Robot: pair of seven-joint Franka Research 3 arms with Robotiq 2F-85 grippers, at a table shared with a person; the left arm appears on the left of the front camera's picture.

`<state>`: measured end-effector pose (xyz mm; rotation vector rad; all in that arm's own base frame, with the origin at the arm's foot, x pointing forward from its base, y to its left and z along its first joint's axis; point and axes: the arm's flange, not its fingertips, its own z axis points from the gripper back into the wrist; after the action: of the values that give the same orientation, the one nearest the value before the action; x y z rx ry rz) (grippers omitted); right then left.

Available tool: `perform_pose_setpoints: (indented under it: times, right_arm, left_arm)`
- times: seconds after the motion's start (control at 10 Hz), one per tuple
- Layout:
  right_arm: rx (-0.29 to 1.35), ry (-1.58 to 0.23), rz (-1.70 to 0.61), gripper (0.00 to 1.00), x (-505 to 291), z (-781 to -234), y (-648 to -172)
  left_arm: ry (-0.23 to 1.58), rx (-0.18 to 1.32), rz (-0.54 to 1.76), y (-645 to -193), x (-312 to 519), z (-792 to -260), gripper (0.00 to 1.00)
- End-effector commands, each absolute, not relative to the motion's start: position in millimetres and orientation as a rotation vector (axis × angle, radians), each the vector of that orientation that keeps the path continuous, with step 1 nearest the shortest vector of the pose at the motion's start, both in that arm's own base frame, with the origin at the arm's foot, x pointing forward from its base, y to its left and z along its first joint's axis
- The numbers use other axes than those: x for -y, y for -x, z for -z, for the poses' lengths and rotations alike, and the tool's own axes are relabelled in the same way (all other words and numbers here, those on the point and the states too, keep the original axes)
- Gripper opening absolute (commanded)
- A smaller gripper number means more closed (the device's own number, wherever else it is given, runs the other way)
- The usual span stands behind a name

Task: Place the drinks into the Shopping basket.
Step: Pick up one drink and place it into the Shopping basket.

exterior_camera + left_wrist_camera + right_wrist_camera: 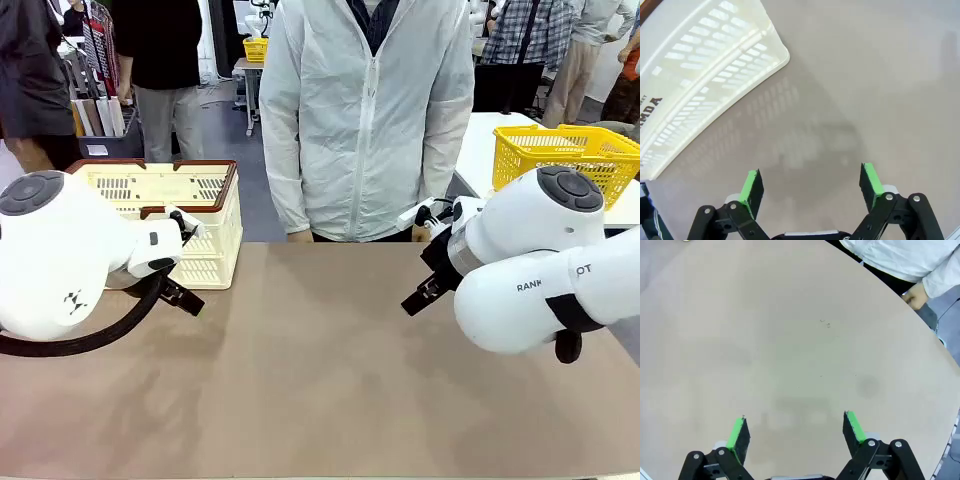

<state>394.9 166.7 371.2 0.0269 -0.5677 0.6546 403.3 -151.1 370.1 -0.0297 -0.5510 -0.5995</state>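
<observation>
The cream-white Shopping basket (170, 215) with its brown rim stands at the table's far left, its slotted side with printed letters (700, 75) filling the upper left of the left wrist view. No drink cans are in view. My left gripper (810, 187) hangs open over bare table just right of the basket, nothing between its green pads. My right gripper (796, 432) is also open above bare tabletop on the right side. In the front view the left gripper (185, 295) and right gripper (420, 298) point down toward the table.
A person in a white jacket (365, 110) stands at the far edge, one hand (915, 295) near the table rim. A yellow mesh basket (565, 155) sits on another table behind at the right. The brown tabletop (320, 370) spreads between the arms.
</observation>
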Motion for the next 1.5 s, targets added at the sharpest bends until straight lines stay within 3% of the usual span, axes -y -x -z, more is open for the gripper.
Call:
perform_pose_setpoints:
  times: [0.0,1.4]
  right_arm:
    - [0.568,-0.027,-0.655,1.00,-166.7,-371.2,-394.9]
    - [0.568,-0.027,-0.654,1.00,-166.7,-371.2,-394.9]
  left_arm:
    - [0.030,0.551,0.599,-403.3,151.2,-370.2,1.00]
    - [0.030,0.551,0.600,-403.3,151.1,-370.1,1.00]
